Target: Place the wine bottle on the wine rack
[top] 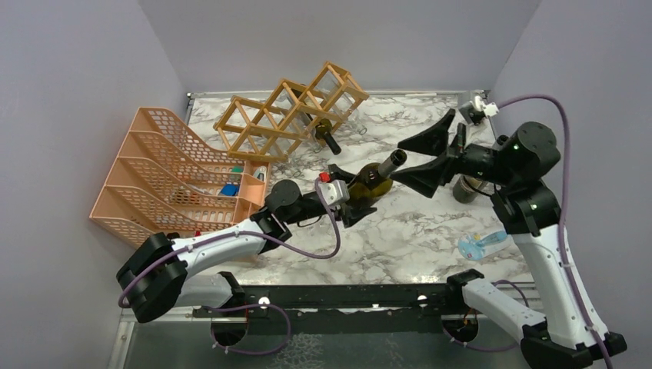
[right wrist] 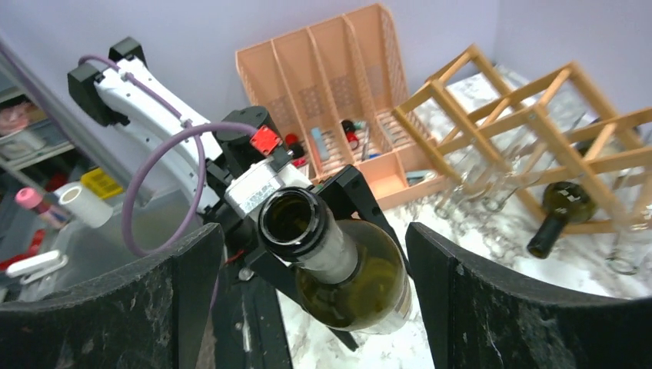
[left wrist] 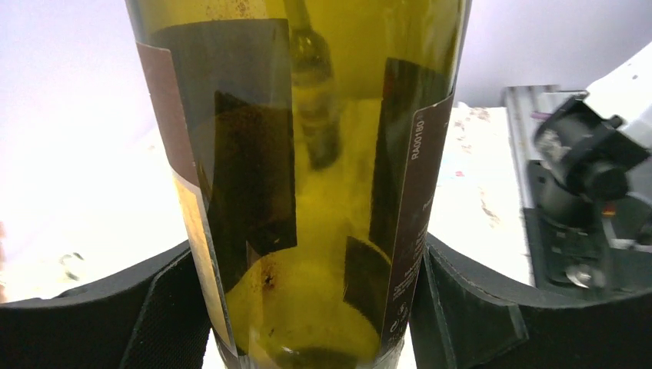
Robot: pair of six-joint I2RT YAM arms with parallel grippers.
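My left hand (top: 355,198) is clamped on the wine bottle (top: 372,181), right hand (top: 406,160) gaping around its neck, so I'd close squarely there before swinging toward the wine rack (top: 288,113).

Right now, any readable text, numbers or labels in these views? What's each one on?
"RA00180": printed vertically along the edge of the dark paper label on the green glass wine bottle; the last characters are uncertain.
Smaller print lower on the same label: blurred, unreadable.
Pale blue and white packet: any print is too small to read.
Nothing else legible in any view.
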